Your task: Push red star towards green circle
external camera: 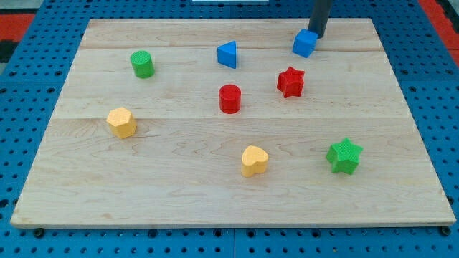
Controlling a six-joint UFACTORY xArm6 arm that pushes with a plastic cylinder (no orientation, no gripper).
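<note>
The red star lies on the wooden board at the view's upper right of centre. The green circle, a short cylinder, stands far to the view's left near the top. My tip is at the view's top right, just above and to the right of a blue cube, touching or nearly touching it. The tip is above and slightly right of the red star, about two blocks' width away from it.
A blue triangle and a red cylinder lie between the star and the green circle. A yellow hexagon is at the left, a yellow heart at bottom centre, a green star at bottom right.
</note>
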